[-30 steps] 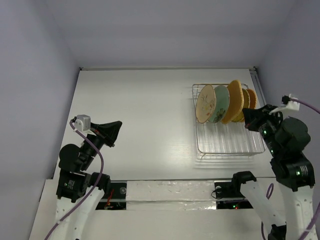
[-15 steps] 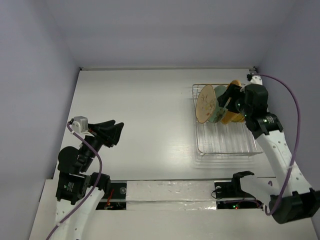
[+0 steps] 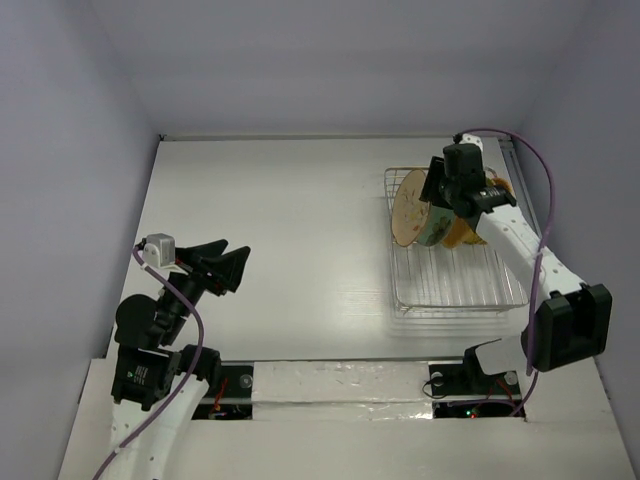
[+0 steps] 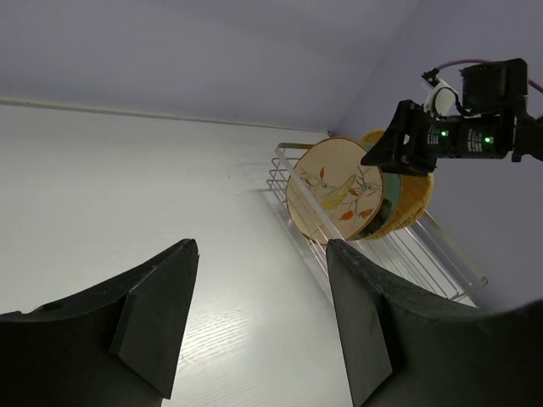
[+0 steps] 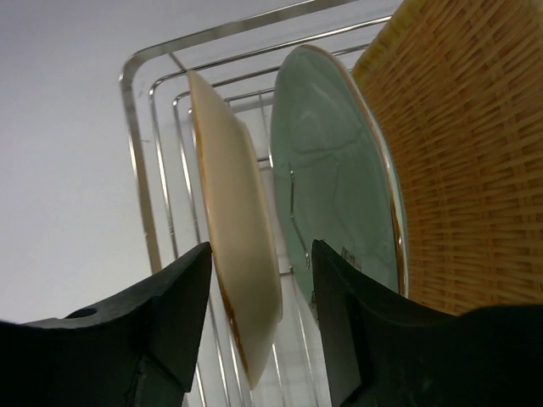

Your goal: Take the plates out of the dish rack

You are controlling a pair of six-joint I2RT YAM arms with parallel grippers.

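The white table [image 3: 280, 200] is carrying the dish rack [image 3: 455, 292], the plates [image 3: 436, 226] standing on edge at its far end. The right gripper [image 5: 259, 250], fingers spread, is hanging over that end, the cream plate [image 4: 335, 188] edge-on just beyond its gap. The left gripper [image 4: 260, 246], also spread, is hovering well left of the rack.

table [image 3: 280, 230]: white, plain | walls [image 3: 330, 60]: pale lilac | near edge: crinkled strip [image 3: 340, 378]
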